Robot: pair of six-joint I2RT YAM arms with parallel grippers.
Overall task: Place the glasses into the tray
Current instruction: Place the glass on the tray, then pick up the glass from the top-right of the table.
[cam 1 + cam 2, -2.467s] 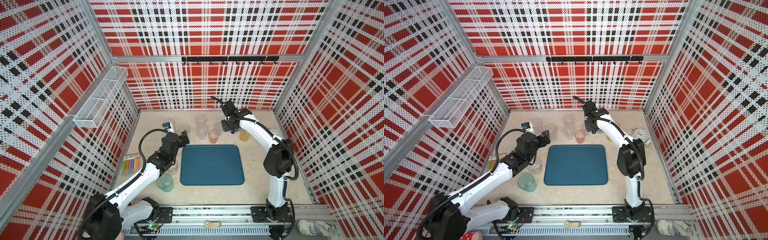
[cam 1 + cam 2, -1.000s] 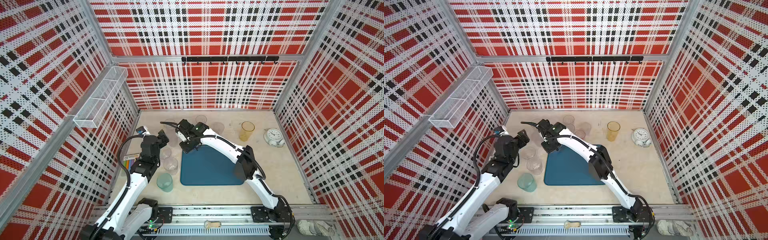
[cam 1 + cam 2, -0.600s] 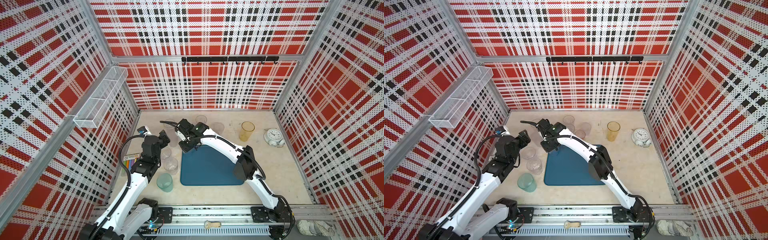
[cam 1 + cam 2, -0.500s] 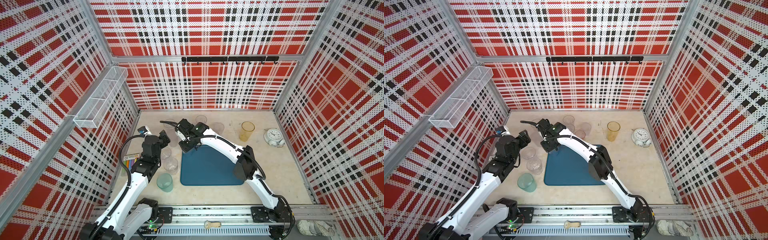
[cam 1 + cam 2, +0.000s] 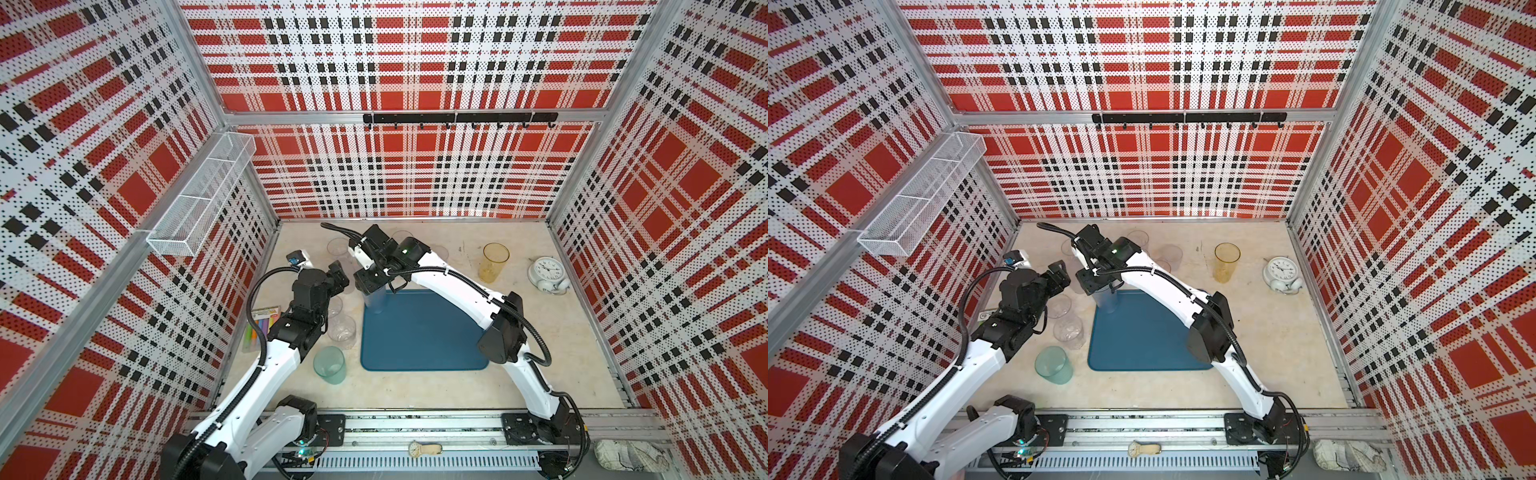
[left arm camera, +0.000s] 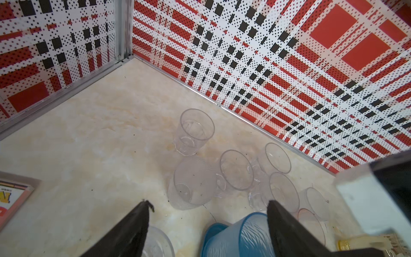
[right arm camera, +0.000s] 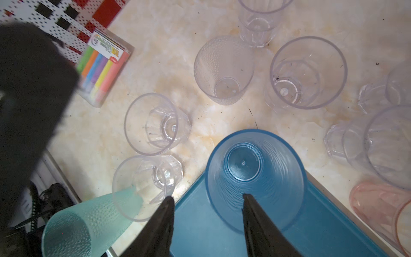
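Right gripper [image 7: 206,195] jaws stand half parted astride the grey-blue tumbler [image 7: 243,163] wall, tumbler upright on the tray [image 7: 195,222] corner, evidently a release; left gripper [image 6: 207,201] gapes wide, empty, near clear tumblers [image 6: 196,124].

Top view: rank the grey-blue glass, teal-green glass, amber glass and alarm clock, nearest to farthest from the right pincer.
From the right pincer:
1. grey-blue glass, right beneath it, on the tray corner.
2. teal-green glass, off the tray's left front corner.
3. amber glass, toward the back right.
4. alarm clock, farthest right.
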